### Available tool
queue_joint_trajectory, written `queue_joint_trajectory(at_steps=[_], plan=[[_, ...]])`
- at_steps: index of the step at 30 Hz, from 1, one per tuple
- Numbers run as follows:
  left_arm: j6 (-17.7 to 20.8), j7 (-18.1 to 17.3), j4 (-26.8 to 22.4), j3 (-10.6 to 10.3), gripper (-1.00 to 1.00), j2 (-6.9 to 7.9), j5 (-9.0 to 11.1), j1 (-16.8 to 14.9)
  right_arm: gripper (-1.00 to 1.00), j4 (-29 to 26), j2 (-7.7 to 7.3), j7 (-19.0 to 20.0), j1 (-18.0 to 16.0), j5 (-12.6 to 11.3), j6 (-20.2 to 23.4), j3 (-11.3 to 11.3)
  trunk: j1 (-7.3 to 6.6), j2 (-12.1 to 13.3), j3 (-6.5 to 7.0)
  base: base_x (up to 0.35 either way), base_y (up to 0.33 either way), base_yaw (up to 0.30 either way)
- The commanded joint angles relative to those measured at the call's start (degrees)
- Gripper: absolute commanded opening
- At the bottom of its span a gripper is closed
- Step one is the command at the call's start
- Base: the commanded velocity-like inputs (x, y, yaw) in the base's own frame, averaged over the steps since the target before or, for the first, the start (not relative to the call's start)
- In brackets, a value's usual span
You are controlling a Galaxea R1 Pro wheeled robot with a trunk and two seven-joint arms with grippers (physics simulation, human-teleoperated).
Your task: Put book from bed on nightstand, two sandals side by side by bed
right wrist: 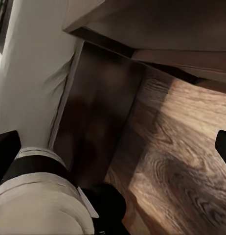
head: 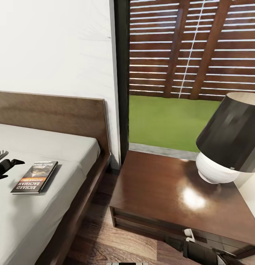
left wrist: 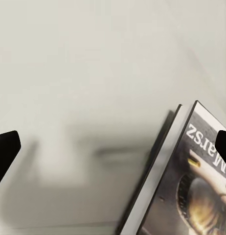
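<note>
Grey mattress of the bed (head: pixel 39 209), one book (head: pixel 34 177) lying flat near its edge. My left gripper (left wrist: pixel 113 147) hovers just beside the book, jaws spread, nothing held. I judge the book pickup is the step in hand; next I shift over and close on its spine. One nightstand (head: pixel 156 191), one lamp (head: pixel 230 140). Right gripper (right wrist: pixel 113 147) hangs released above the floor.

A white wall (head: pixel 53 48) meets a tall window (head: pixel 186 73) with wooden slats, above dark wood-plank floor (head: pixel 101 235).
</note>
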Motion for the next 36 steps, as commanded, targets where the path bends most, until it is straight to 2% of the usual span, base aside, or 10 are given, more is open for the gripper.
queue_joint_trajectory(at_steps=[1, 6, 7, 12, 27, 36], plan=[[0.30, -0.37, 0.01, 0.35, 1.00, -0.04, -0.49, -0.05, 1.00, -2.22, 0.45, 0.21, -0.07, -0.25, -0.11, 0.15, -0.01, -0.02, -0.04, 0.000, 0.000, 0.000], [0.36, -0.33, -0.05, 0.35, 1.00, -0.04, -0.48, -0.05, 1.00, -4.29, 1.99, 0.34, -0.07, -0.01, -0.02, 3.62, -0.01, -0.02, -0.04, 0.000, 0.000, 0.000], [0.39, -0.33, -0.07, 0.37, 1.00, -0.02, -0.48, -0.05, 1.00, -4.93, 2.31, 0.36, -0.07, 0.03, 0.05, 4.96, -0.01, -0.02, -0.04, 0.000, 0.000, 0.000], [0.43, -0.27, -0.08, 0.42, 1.00, 0.07, -0.59, -0.05, 1.00, -6.77, 2.84, 0.33, -0.09, -0.09, 0.38, 6.91, -0.01, -0.02, -0.04, 0.000, 0.000, 0.000], [0.32, -0.27, -0.08, 0.40, 1.00, 0.10, -0.58, -0.05, 1.00, -7.94, 3.25, 0.32, -0.08, 0.04, 1.82, 8.01, -0.01, -0.02, -0.04, 0.000, 0.000, 0.000], [0.24, -0.20, -0.08, 0.27, 1.00, -0.08, -0.52, -0.05, 1.00, -8.14, 4.13, 0.55, -0.07, 0.08, 1.82, 8.15, -0.01, -0.02, -0.04, 0.000, 0.000, 0.000]])
